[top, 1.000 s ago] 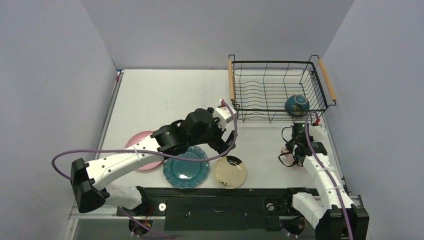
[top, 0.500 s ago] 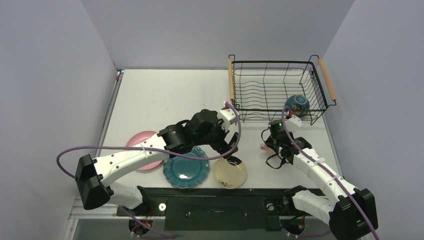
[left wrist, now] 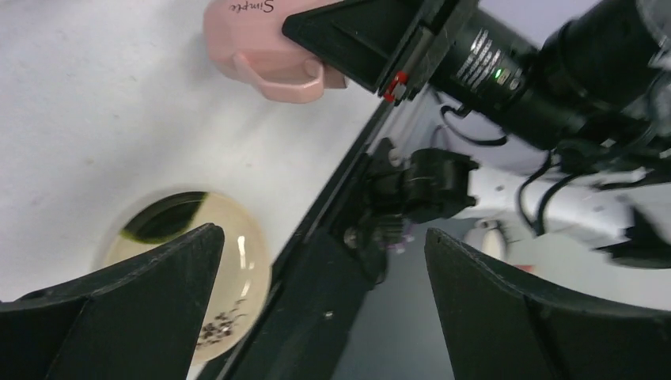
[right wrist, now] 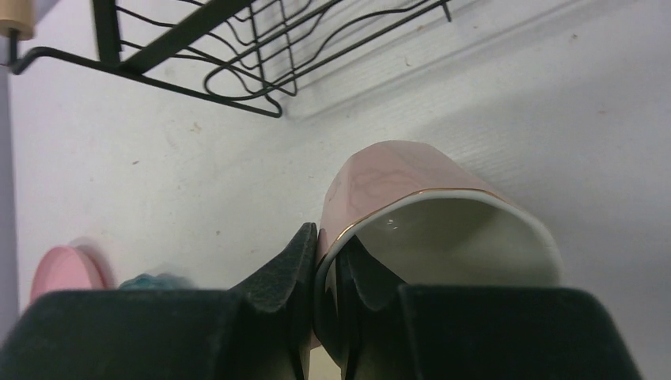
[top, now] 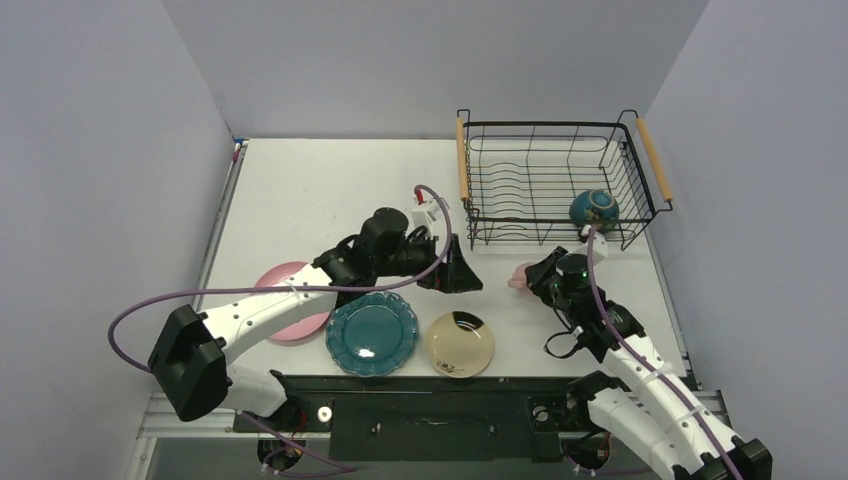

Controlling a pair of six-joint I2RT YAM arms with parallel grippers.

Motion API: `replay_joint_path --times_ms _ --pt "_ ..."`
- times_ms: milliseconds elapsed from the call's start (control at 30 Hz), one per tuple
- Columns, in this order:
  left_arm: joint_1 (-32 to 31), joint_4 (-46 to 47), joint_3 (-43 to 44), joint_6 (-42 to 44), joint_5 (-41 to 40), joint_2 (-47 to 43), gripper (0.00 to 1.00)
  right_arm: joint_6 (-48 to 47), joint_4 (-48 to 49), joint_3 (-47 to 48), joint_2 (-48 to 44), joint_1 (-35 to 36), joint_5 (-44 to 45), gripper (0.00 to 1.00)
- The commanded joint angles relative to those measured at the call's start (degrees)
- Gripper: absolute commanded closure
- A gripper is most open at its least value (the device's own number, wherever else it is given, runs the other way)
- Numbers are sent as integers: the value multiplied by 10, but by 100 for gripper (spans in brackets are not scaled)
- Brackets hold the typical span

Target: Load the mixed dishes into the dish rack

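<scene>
Top view: the right pincer (top: 533,280) is clamped on the pink cup (top: 518,276), just in front of the dish rack (top: 545,124) and outside it. The dark-teal bowl (top: 594,209) sits in the rack's near right corner. The left pincer (top: 458,272) is spread wide and holds nothing, over the bench (top: 320,190) near the cream dish (top: 461,343). The teal scalloped plate (top: 371,334) lies beside that dish. The pink round plate (top: 300,325) lies further left, partly under the left arm.

Left wrist: between the spread fingers lie the cream dish with its dark marks and the cup, handle showing.

Right wrist: 2 fingers (right wrist: 277,277) pinch the cup's rim, 1 inside and 1 outside.
</scene>
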Motion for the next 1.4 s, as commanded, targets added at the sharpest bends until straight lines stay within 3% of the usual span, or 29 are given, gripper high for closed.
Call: replay_joint_path --times_ms 0,133,233,267,400,567,733,1033,1200,1367 --pt "45 292 -82 -304 136 -4 0 -13 173 -44 -71 4 -47 100" --pt "49 524 -164 -542 151 36 0 6 286 -94 -114 12 -94 100" --pt "28 703 -212 -720 125 97 6 20 358 -130 -141 25 -110 100" --pt "22 766 -222 -743 111 109 7 21 377 -135 -151 33 -112 100" --pt "-24 841 -219 -814 83 169 11 17 417 -158 -177 57 -113 100" --pt "-54 860 -218 -820 44 200 25 9 438 -182 -224 82 -97 100" --pt "-52 821 -220 -797 26 191 36 3 426 -187 -250 91 -96 100" --pt "-35 727 -225 -749 19 166 47 -10 403 -181 -287 97 -109 100" --pt "-24 734 -218 -749 25 174 58 -12 412 -177 -278 102 -124 100" --pt "-23 705 -207 -727 33 161 60 -25 419 -168 -258 111 -134 100"
